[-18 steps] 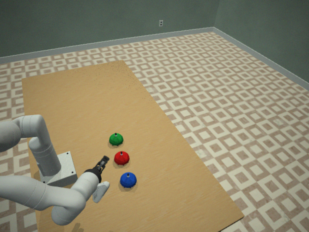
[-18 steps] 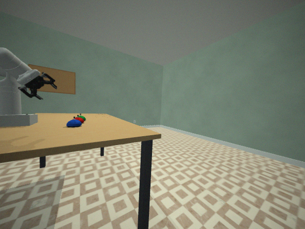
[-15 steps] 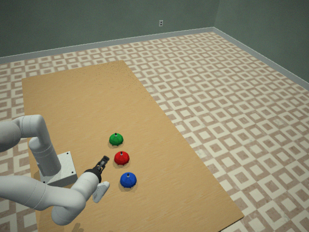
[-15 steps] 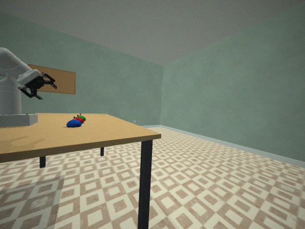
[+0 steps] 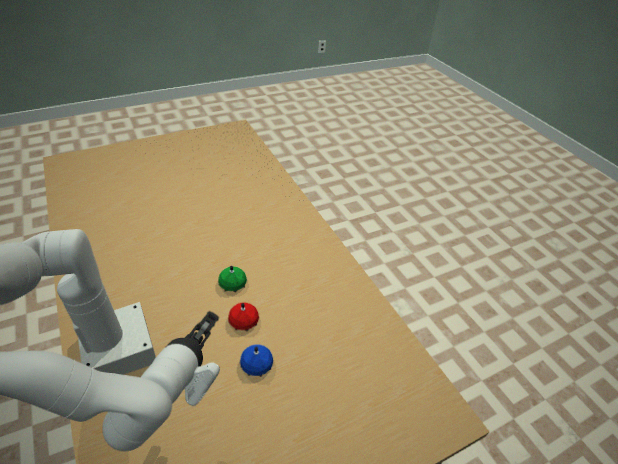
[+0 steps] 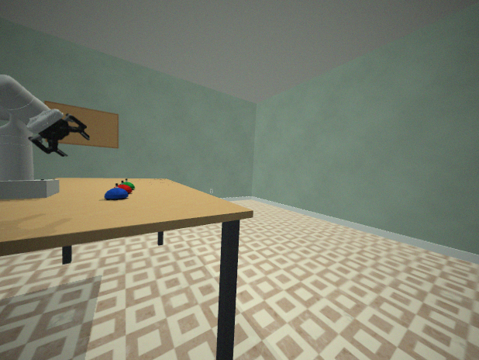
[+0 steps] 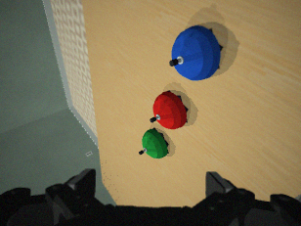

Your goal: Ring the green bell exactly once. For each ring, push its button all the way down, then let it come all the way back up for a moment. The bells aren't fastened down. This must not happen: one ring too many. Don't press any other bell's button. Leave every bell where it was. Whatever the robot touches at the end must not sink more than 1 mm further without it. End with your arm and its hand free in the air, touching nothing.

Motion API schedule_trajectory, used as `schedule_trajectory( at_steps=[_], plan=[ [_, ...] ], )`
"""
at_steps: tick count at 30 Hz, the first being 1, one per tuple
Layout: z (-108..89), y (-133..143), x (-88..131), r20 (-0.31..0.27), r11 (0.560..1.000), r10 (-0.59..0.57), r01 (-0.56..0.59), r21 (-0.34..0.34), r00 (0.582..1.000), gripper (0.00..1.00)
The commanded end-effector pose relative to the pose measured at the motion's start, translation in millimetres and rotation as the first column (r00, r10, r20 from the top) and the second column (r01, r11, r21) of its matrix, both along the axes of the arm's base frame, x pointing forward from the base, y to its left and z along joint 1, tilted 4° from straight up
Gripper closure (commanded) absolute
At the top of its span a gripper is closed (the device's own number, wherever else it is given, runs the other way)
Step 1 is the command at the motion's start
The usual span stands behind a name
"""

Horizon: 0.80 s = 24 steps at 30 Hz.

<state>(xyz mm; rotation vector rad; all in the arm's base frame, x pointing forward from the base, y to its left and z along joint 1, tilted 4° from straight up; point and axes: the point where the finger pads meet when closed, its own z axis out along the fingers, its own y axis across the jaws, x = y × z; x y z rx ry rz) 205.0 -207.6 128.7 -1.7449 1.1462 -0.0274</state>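
Three dome bells stand in a row on the wooden table. The green bell (image 5: 232, 278) is the farthest back, the red bell (image 5: 243, 316) is in the middle, and the blue bell (image 5: 256, 360) is nearest the front. Each has a small dark button on top. They also show in the wrist view: the green bell (image 7: 154, 144), the red bell (image 7: 169, 110), the blue bell (image 7: 196, 52). My gripper (image 5: 207, 325) (image 6: 67, 141) is open and empty. It hangs high above the table, to the left of the red bell, touching nothing.
The arm's grey base plate (image 5: 127, 340) sits on the table left of the bells. The table's right edge (image 5: 380, 290) runs well to the right of the bells, with tiled floor beyond.
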Motion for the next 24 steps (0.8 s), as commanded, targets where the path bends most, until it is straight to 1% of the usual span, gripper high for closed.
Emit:
schedule_trajectory(
  at_steps=[1,7,11,14,16,18,20,22,24],
  plan=[
    [0.3,-0.1,0.2,0.000,1.000,0.001,-0.001,-0.001,1.000,0.00],
    [-1.6,4.2,2.6,0.000,0.999,0.035,-0.035,-0.019,0.999,0.00],
    [-5.7,12.8,7.3,-0.002,0.993,0.107,-0.107,-0.055,0.994,0.00],
    [-10.4,22.6,12.7,-0.005,0.976,0.193,-0.192,-0.097,0.981,0.00],
    [-10.4,22.6,12.7,-0.005,0.976,0.193,-0.192,-0.097,0.981,0.00],
    [-14.3,30.5,16.9,-0.008,0.956,0.264,-0.263,-0.133,0.964,0.00],
    [-18.7,39.3,21.8,-0.013,0.923,0.346,-0.343,-0.175,0.938,0.00],
    [-23.5,48.7,27.1,-0.020,0.876,0.435,-0.428,-0.221,0.900,0.00],
    [-28.4,58.6,33.1,-0.030,0.813,0.529,-0.516,-0.271,0.848,0.00]
  ],
)
